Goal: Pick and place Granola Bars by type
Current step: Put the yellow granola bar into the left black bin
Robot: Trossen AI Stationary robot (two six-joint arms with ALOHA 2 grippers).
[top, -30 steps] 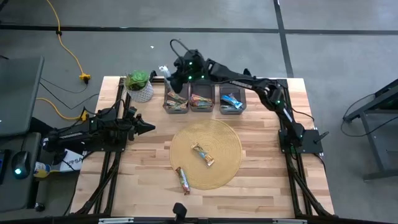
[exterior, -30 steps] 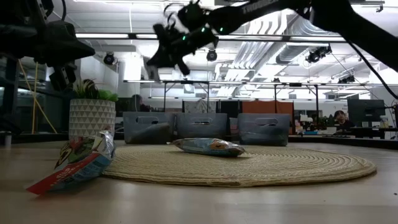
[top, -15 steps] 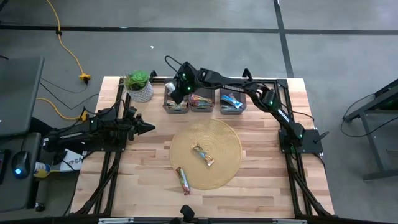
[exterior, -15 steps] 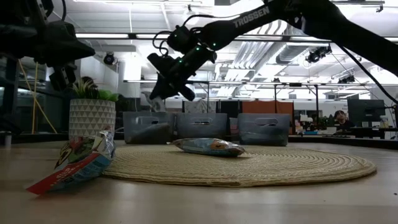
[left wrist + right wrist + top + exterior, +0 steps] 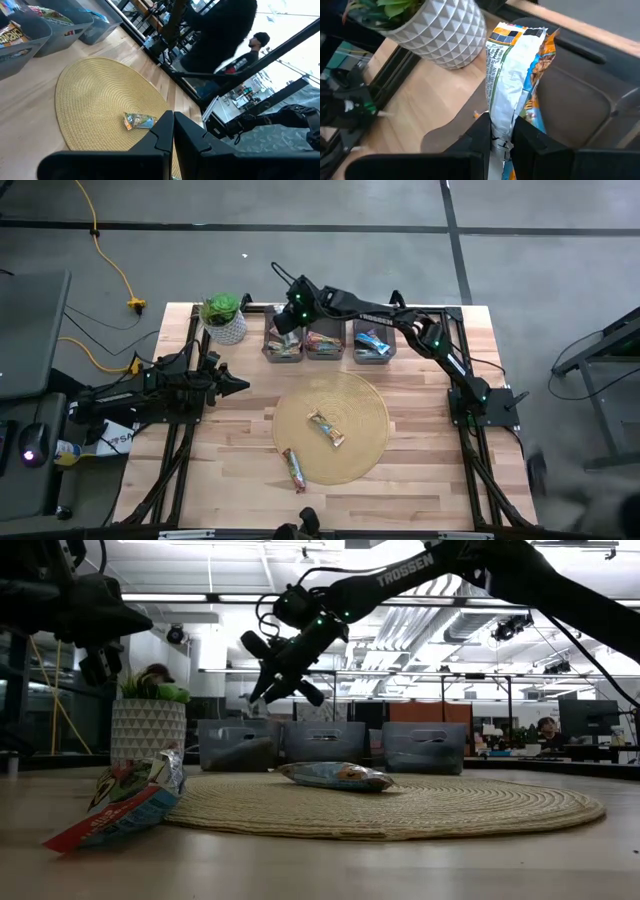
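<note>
My right gripper (image 5: 286,321) hangs over the left one of three grey bins (image 5: 283,346) at the table's far side, shut on a granola bar (image 5: 512,65) in a white, orange and blue wrapper. The bins hold other bars. One bar (image 5: 326,428) lies flat on the round woven mat (image 5: 350,395). Another bar (image 5: 293,469) lies at the mat's near left edge. My left gripper (image 5: 243,386) waits shut and empty at the table's left, its fingers (image 5: 172,131) pointing toward the mat. My right gripper pinches the bar's near end (image 5: 501,131) between its two fingers (image 5: 479,131). The fingers lie along the bar, which sticks out past their tips. The fingers slant downward from the far right. The bar is lifted clear, above the left bin's wall (image 5: 570,112).
A white faceted planter (image 5: 226,320) with a green plant stands just left of the bins, close to my right gripper. The middle bin (image 5: 324,343) and right bin (image 5: 372,343) stand beside the left one. A person (image 5: 252,42) shows beyond the table.
My right gripper has come from behind the bins toward the table's near edge and down, over the left bin. It has also tipped. My left arm has kept still.
</note>
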